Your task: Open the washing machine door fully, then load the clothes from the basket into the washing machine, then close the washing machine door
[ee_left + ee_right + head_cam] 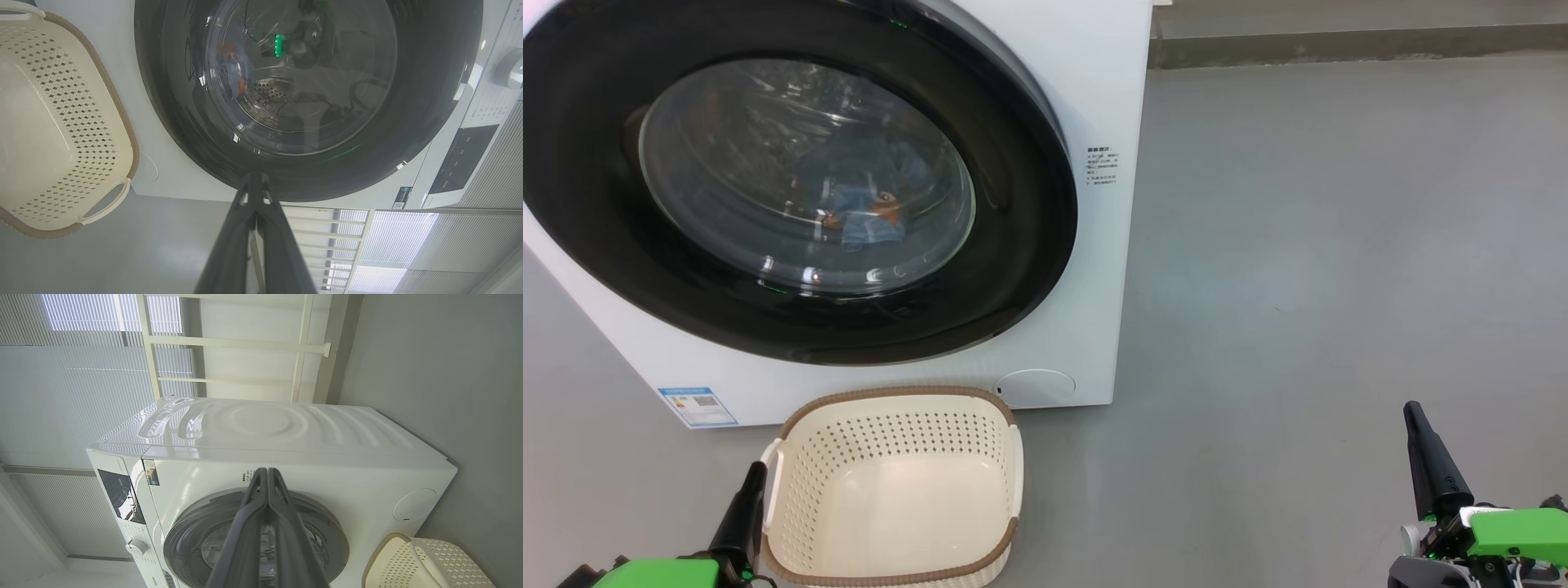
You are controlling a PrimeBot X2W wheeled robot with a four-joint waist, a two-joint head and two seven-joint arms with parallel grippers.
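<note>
The white washing machine (1086, 310) fills the upper left of the head view, and its round black-ringed door (1013, 196) lies flat against its front. Through the glass, light blue clothes (866, 204) with an orange print lie in the drum. The cream basket (890, 433) stands on the floor in front of the machine and holds nothing. My left gripper (756, 474) is shut with nothing in it, just left of the basket. At the lower right my right gripper (1413, 412) is shut too, well away from the machine. Both wrist views show the door (429, 122) (331, 535) and the basket (61, 122) (433, 563).
Grey floor (1339, 245) stretches to the right of the machine. A low ledge (1339, 45) runs along the back. The machine's control panel (461, 159) and dial (510, 69) are in the left wrist view. A white frame and blinds (102, 375) stand behind the machine.
</note>
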